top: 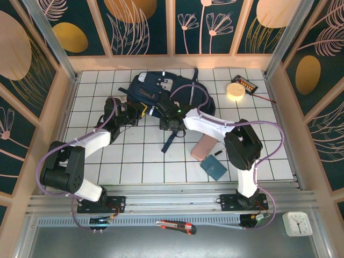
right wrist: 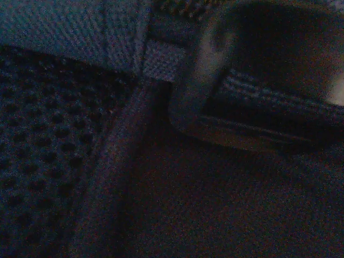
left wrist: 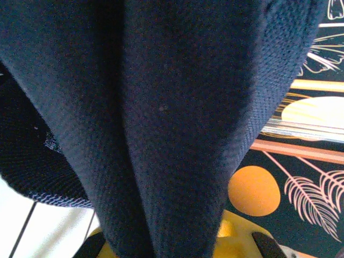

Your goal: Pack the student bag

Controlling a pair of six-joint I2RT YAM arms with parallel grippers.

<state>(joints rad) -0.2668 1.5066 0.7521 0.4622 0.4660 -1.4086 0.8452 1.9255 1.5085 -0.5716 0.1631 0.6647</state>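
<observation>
The white-tiled bench carries most items. The student bag, navy fabric, lies at the far centre of the bench, with a dark strap trailing toward the near side.

The left arm reaches to the bag's left edge. The left jaws are together, clamped on a fold of the student bag; in the left wrist view this fabric hangs directly in front of the lens.

The right arm reaches to the bag's near edge. The right wrist view is dark and pressed close to perforated mesh and a plastic buckle. Whether the right jaws are apart or together cannot be told.

Right of the bag:
- pink case, near the right arm;
- teal booklet, just nearer than the case;
- cream disc, at the far right;
- black device, beside the disc.
</observation>
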